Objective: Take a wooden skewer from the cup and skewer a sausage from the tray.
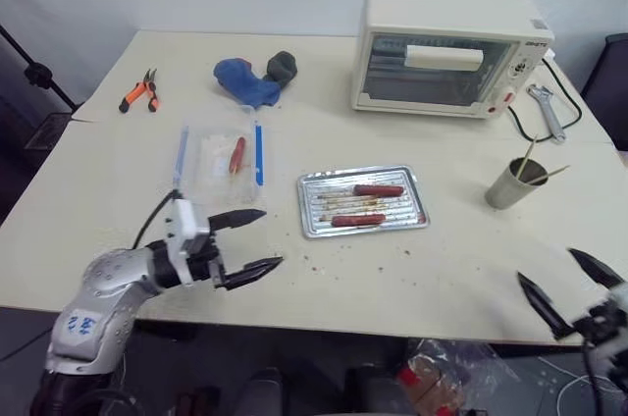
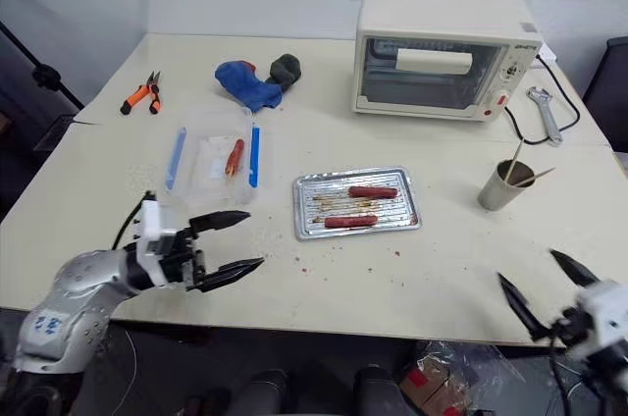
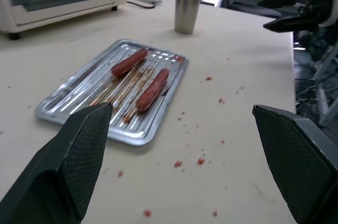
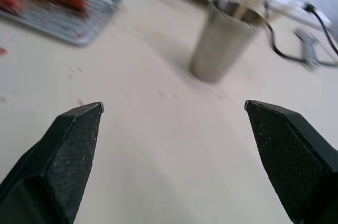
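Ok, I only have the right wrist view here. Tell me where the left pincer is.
Observer: The left pincer hangs open over the table's near edge, left of the tray.
Operator: Give me the skewer count in the cup.
Observer: Two wooden skewers stick out of the cup, one upright, one leaning right.
Operator: Now say what lies just beyond the left pincer.
Observer: A clear plastic box with blue edges, holding a red item.

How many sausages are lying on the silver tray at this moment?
2. One sausage lies nearer the toaster oven, the other sausage nearer the robot, both on the tray. None seems hidden.
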Available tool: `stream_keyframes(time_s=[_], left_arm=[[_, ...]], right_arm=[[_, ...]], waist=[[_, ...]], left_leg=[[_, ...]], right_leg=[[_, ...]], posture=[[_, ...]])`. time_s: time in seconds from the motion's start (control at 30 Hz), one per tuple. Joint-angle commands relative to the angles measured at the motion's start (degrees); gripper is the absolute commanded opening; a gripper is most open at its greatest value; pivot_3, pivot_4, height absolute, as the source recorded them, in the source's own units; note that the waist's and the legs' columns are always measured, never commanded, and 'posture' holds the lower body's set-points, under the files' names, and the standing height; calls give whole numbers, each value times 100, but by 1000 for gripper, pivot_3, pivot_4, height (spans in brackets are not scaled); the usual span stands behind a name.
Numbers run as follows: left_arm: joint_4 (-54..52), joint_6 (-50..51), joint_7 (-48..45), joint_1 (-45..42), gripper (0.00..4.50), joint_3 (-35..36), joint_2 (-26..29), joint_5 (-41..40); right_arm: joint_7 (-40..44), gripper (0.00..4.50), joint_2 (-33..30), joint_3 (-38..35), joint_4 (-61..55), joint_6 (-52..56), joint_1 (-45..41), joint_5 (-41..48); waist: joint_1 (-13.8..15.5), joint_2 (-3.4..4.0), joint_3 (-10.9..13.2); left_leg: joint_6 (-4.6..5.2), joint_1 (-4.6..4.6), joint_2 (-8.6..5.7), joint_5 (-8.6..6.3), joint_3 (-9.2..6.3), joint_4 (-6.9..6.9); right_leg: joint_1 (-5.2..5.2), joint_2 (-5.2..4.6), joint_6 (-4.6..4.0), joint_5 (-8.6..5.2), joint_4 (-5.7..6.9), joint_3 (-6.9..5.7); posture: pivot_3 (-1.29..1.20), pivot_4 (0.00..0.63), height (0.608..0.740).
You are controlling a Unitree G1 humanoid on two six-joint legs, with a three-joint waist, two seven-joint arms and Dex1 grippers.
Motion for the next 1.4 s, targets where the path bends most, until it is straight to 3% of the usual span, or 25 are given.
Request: stream_keyframes(time_s=[0.03,0.17,0.33,0.5,0.67,0.8,1.17,1.27,1.4], left_arm=[[-27,11,-106,-107,4500,51,-32,-168],[35,252,-150,-189,4500,107,-64,-400],[-55,590,146,-422,4500,196,-350,-767],[-305,929,373,-521,4500,142,-528,-1051],[-434,898,494,-441,4500,104,-575,-945],[-559,884,655,-375,4500,95,-620,-891],[-755,858,825,-265,4500,81,-620,-800],[-826,860,868,-207,4500,86,-612,-804],[-867,840,907,-146,4500,80,-610,-780]], right_arm=[[57,4483,-13,-468,146,-168,36,268],[330,4483,-515,-553,42,372,-394,799],[627,4483,-1706,-432,683,1442,-1571,1137],[812,4483,-2626,311,1750,2303,-3012,815],[794,4483,-2816,1093,2472,2739,-4296,378],[442,4483,-2592,1503,2886,3233,-5351,222],[373,4483,-2361,1955,3548,3730,-6174,-148],[436,3886,-2356,1959,3588,3785,-6274,-160],[446,2604,-2372,1916,3587,3768,-6320,-195]], waist=[[-70,0,0],[-163,7,-1],[-122,19,5],[-30,16,7],[-3,17,8],[-1,20,8],[7,22,7],[7,22,7],[6,22,8]], left_leg=[[2,3,2,-1,7,0],[20,20,4,-7,12,-1],[30,49,1,-12,10,5],[31,55,5,-12,-12,4],[9,51,1,1,-2,14],[8,49,1,1,-4,18],[6,4,0,2,-8,38],[6,-29,0,2,-5,57],[6,-31,1,2,-4,60]], right_leg=[[0,2,0,0,4,6],[6,3,0,0,17,15],[42,0,0,0,9,12],[67,5,-1,-1,-16,-5],[69,1,4,1,-28,-1],[67,2,4,2,-26,-2],[37,0,11,6,-26,-7],[-1,1,12,6,1,-3],[-4,2,12,6,5,-2]], posture=[[0,150,740],[0,150,740],[0,150,740],[0,150,740],[0,150,740],[0,150,740],[0,150,740],[0,150,740],[0,150,740]])
